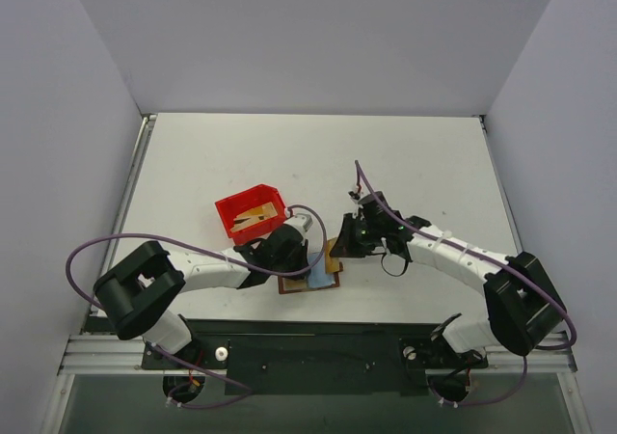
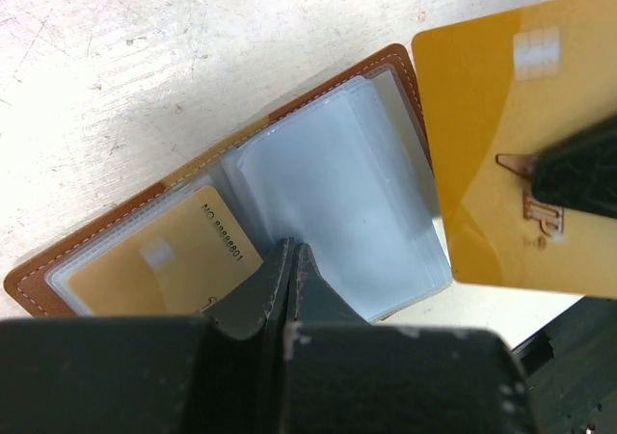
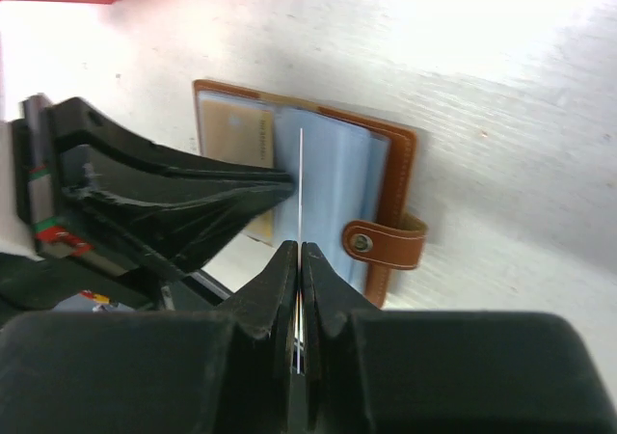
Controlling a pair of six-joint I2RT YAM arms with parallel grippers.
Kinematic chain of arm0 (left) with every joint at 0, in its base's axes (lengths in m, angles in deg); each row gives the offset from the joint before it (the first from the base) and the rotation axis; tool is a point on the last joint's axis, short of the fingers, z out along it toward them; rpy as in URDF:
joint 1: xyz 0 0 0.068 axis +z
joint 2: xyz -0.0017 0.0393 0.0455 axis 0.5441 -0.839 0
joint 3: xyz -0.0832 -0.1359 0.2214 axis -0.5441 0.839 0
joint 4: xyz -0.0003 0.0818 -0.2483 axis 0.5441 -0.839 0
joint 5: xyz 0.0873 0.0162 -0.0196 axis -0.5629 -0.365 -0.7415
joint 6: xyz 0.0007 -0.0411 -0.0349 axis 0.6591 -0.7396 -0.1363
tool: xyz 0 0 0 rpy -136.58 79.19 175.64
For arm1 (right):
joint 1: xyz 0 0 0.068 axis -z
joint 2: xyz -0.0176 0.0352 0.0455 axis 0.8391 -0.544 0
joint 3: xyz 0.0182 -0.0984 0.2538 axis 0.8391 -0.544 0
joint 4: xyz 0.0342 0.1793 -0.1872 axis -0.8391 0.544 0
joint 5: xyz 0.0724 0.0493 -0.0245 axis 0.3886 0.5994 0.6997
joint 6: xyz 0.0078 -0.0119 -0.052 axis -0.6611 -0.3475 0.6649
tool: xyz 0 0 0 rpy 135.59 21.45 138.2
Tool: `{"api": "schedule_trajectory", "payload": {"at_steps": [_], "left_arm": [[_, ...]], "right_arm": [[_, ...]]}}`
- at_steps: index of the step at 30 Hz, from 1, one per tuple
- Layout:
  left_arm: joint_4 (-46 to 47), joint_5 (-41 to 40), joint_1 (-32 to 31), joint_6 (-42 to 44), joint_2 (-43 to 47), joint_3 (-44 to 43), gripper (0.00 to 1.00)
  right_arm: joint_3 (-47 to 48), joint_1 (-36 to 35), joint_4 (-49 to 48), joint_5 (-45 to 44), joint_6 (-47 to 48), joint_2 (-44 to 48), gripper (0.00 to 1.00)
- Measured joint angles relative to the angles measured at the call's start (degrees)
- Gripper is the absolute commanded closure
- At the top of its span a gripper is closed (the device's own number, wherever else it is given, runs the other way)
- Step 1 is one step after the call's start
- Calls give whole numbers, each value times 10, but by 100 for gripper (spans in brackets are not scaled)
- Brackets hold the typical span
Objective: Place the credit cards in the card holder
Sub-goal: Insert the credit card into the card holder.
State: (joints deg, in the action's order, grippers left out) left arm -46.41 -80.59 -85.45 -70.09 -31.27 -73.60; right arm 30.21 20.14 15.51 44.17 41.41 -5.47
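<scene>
**Item 1, card holder** (image 1: 318,280): lying open and flat on the counter (image 1: 405,154), light blue pocket panels (image 2: 337,198) facing up, snap tab (image 3: 386,244) sticking out on the side nearer the right arm. One stowed card (image 2: 169,265) is already sitting in the pocket on the side away from the tab.

**Item 2, right hand** (image 3: 300,260): pressed together and pinching a gold card (image 2: 501,145). The card is hanging just above the holder's tab side, standing on edge. Its long axis is running from the hand out across the blue panels. This hand is the nearer one for the insertion. The edge probably needs tilting down into a pocket mouth.

**Item 3, left hand** (image 2: 291,260): fingers pressed together, with the tips bearing on the holder beside the stowed card. Whether a pocket leaf is caught between them cannot be told. It is crowding the held card closely, which is the main obstruction.

**Item 4, red bin** (image 1: 228,224): sitting near the holder on the far side, beyond the left hand, holding further cards (image 1: 255,214).
</scene>
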Motion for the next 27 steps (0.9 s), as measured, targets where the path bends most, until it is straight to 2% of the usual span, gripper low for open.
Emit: {"api": "schedule_trajectory", "payload": {"at_steps": [27], "left_arm": [[9, -2, 0, -9, 1, 5, 100]], "right_arm": [[-24, 12, -2, 17, 8, -57, 100]]}}
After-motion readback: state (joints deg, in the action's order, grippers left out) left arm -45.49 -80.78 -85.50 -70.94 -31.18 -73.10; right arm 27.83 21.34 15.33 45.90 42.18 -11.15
